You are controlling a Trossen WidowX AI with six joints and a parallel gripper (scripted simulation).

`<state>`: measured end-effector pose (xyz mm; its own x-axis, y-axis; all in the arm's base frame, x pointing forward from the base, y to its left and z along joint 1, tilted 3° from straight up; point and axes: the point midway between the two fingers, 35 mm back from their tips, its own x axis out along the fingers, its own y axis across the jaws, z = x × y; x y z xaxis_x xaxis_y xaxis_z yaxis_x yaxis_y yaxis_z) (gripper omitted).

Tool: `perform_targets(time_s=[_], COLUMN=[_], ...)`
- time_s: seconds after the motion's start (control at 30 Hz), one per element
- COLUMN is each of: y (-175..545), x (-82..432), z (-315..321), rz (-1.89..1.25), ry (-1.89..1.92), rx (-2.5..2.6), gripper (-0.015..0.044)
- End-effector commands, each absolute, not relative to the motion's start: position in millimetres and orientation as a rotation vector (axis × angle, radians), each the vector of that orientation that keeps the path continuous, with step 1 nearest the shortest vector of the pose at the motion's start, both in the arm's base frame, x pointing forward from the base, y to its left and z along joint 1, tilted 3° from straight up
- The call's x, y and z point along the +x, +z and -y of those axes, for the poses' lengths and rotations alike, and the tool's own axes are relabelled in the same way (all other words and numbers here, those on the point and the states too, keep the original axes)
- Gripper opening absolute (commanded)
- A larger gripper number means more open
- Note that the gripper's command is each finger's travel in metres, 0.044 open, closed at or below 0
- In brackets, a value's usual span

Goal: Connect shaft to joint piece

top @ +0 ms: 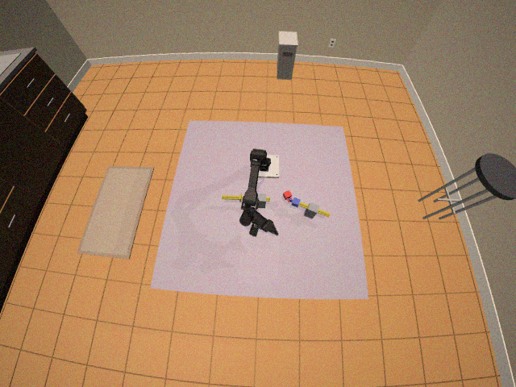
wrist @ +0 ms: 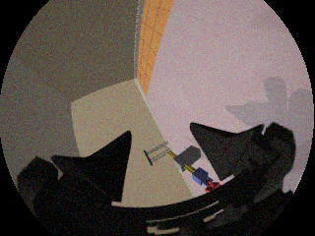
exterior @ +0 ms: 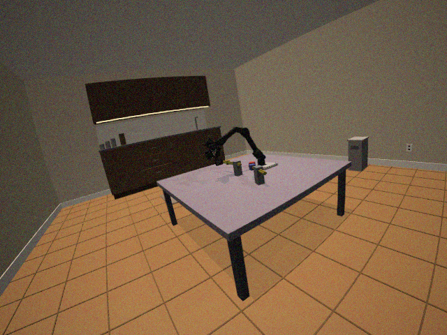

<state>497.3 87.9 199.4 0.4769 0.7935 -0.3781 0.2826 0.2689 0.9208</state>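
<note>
The red joint piece (top: 287,194) (exterior: 251,163) (wrist: 213,187) is hinged to a blue piece (top: 295,201) (wrist: 200,176) on the first yellow shaft (top: 324,214) (exterior: 262,172), held by a grey block (top: 310,210) (exterior: 258,176) (wrist: 188,157). In the top view it sits turned toward the arm's base, near the second shaft's line. The second yellow shaft (top: 230,197) (exterior: 226,162) runs through the other grey block (top: 262,201) (exterior: 237,168); its end is apart from the joint piece. My gripper (top: 265,233) (wrist: 161,130) is open and empty, raised beyond the second block, touching nothing. The opening's inside is too small to see.
The arm's forearm (top: 252,179) (exterior: 226,135) passes above the second shaft and hides part of it in the top view. The white base plate (top: 273,166) (exterior: 270,166) lies behind the blocks. Both blocks stand on the pale table top (top: 266,266) (exterior: 230,212).
</note>
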Motion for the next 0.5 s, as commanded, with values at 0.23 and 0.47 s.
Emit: perform_targets(time_s=[0.23,0.47], y=[219.2,234.9], x=[511.4,506.5], z=[-93.8,-96.7], rz=[-1.094,-1.149], ry=[0.398,0.347], rx=[1.103,0.891], gripper=[0.0440,0.0440])
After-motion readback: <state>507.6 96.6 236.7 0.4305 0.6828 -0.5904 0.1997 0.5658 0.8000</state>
